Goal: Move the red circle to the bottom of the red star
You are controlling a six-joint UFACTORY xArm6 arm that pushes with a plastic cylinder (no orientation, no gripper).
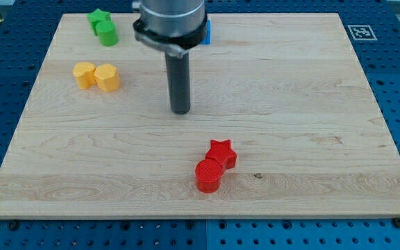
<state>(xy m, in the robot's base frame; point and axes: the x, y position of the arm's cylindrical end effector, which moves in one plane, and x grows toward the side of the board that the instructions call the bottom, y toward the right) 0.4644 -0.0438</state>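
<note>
The red circle [208, 176] lies on the wooden board [311, 104] near the view's bottom centre. It touches the red star [222, 153], sitting at the star's lower left. My tip [180, 110] rests on the board above and to the left of both red blocks, well apart from them.
Two yellow blocks [96, 76] sit side by side at the view's left. A green star [98, 17] and a green cylinder [106, 32] touch at the top left. A blue block [207, 31] is mostly hidden behind the arm at the top.
</note>
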